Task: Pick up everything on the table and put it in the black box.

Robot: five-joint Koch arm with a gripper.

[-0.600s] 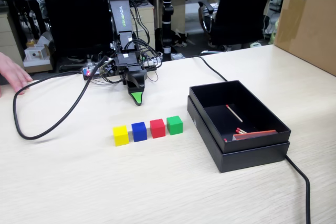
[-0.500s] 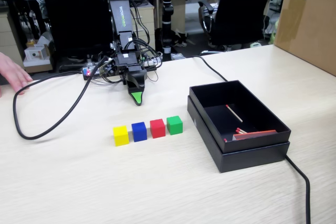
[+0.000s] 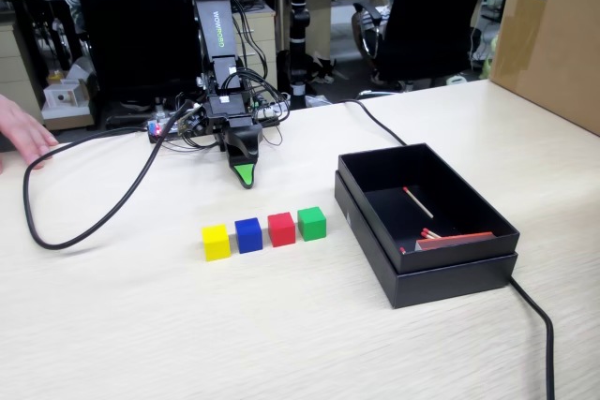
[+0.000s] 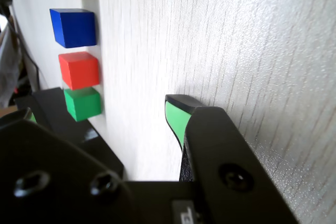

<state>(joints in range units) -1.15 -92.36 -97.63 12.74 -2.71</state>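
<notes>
While the arm stands folded in the upper left of the fixed view, its gripper (image 3: 245,175) points its green tip down at the table (image 3: 281,325), just above centre frame. Both green-tipped jaws show in the wrist view, and the fingers are parted wide; nothing is seen between them. Below the gripper, apart from it, four cubes sit in a tight row on the table: the yellow cube (image 3: 216,242), blue cube (image 3: 247,234), red cube (image 3: 281,229) and green cube (image 3: 311,223), running left to right. In the wrist view they line the left edge, yellow at the top. To the right of centre lies the black box (image 3: 441,274), open, with matchsticks (image 3: 419,202) inside. A black cable (image 3: 84,222) loops across the left side.
</notes>
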